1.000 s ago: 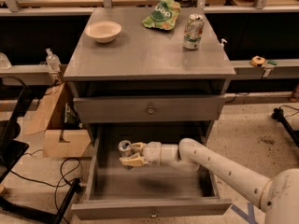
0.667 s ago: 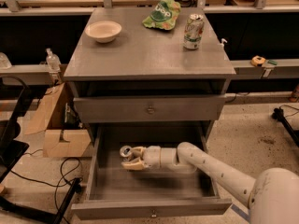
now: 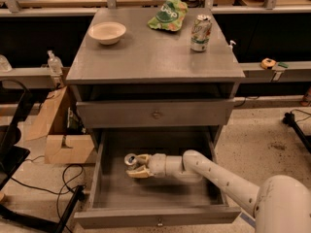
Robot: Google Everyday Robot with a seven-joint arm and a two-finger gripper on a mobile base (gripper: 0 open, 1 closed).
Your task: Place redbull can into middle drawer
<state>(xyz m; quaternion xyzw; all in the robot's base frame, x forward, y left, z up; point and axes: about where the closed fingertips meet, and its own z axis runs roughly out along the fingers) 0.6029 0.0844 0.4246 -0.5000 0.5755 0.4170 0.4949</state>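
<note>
The middle drawer [image 3: 102, 178] is pulled open below the shut upper drawer [image 3: 155, 114]. My gripper [image 3: 135, 166] reaches into it from the right, low over the drawer floor at its left-middle. Its pale fingers [image 3: 138, 174] are opening around the redbull can [image 3: 130, 159], which is tipped so that its round end faces up and left. Most of the can's body is hidden by the fingers.
On the cabinet top [image 3: 146, 57] stand a white bowl [image 3: 107, 32], a green chip bag [image 3: 168, 13] and a green-and-white soda can [image 3: 200, 32]. A cardboard box [image 3: 58, 130] and cables [image 3: 53, 174] lie on the floor at the left.
The gripper with the can has dropped slightly lower in the drawer, toward the floor; the arm has bent a little more, and the fingers have started to open. Nothing else has moved.
</note>
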